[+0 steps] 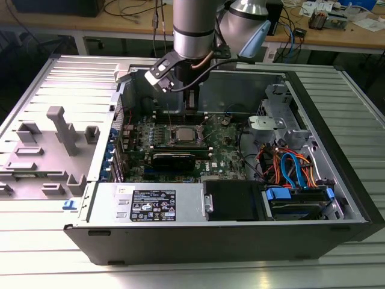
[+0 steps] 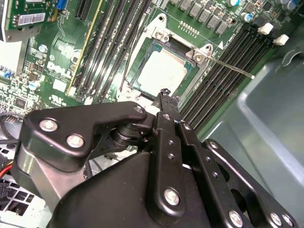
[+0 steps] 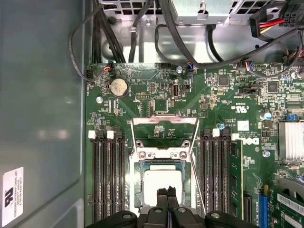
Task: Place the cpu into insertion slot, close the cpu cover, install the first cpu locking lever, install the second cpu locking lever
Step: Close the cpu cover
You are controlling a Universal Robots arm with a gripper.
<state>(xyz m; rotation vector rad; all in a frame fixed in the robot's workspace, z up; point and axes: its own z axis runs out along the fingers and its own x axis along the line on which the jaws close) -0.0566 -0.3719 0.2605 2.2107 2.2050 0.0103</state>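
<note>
1. Over the motherboard [image 3: 156, 90], the gripper [image 3: 167, 192] hangs with its tips pinched together and empty, just above the cpu [image 3: 154, 183].
2. That cpu lies flat in the insertion slot [image 3: 161, 155], so placing looks done.
3. The cpu cover [image 3: 165, 120] is swung open, away from the slot; closing it seems the step in hand.
4. That calls for catching the cover's free edge and swinging it down squarely, without nudging the cpu.
</note>
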